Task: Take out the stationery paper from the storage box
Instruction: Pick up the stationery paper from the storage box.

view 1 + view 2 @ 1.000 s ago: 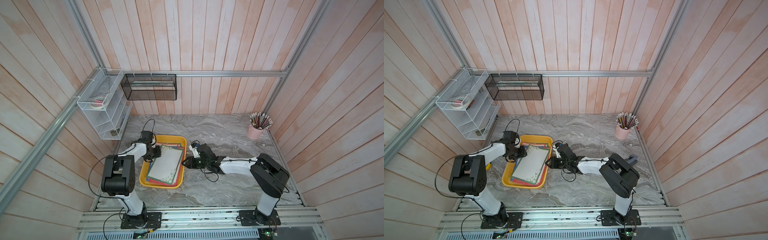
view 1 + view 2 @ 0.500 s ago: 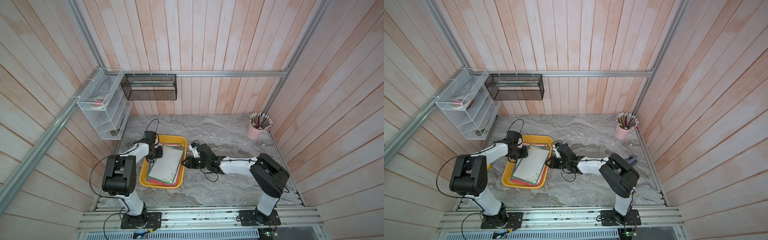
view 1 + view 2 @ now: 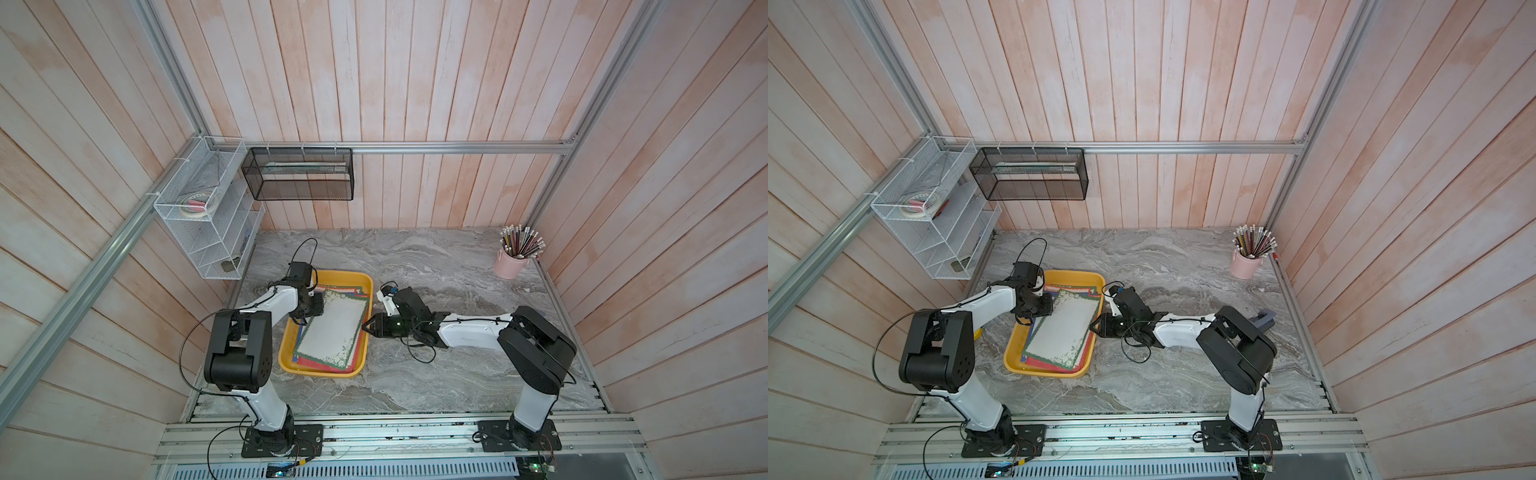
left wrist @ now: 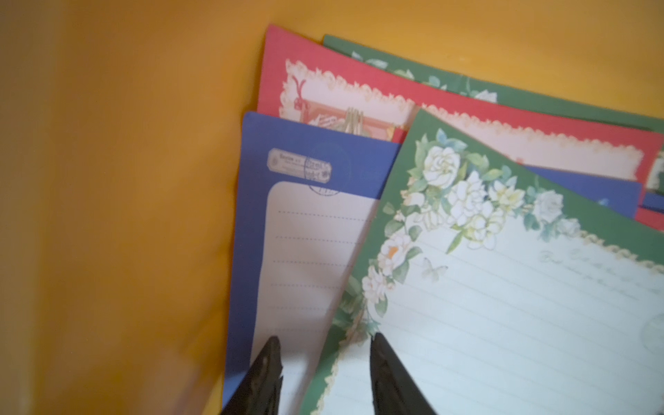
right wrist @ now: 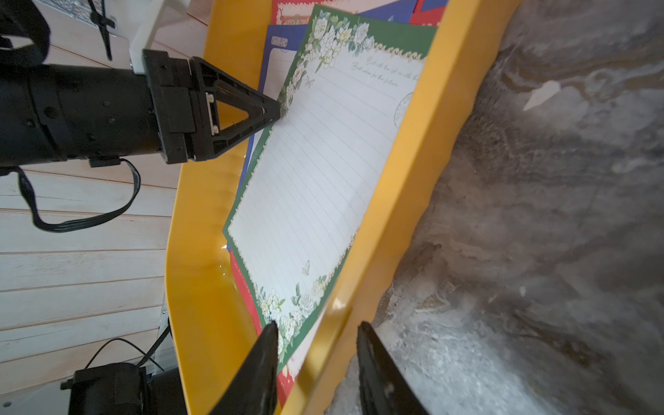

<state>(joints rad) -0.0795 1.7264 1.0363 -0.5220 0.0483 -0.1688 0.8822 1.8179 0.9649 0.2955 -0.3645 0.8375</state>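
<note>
Jaws part-open on both arms, nothing held! The left gripper (image 4: 325, 345) straddles the edge of the top green-bordered floral sheet (image 3: 334, 330), at its eleven o'clock corner in both top views. The thin stationery paper (image 4: 251, 233) lies fanned inside the shallow yellow plastic storage box (image 3: 349, 276), long axis one o'clock to seven. The right gripper (image 5: 316, 328) straddles the box wall at three o'clock, with the sheet toward nine. Left looks nearer the paper's edge; I'd back it to pinch first.
</note>
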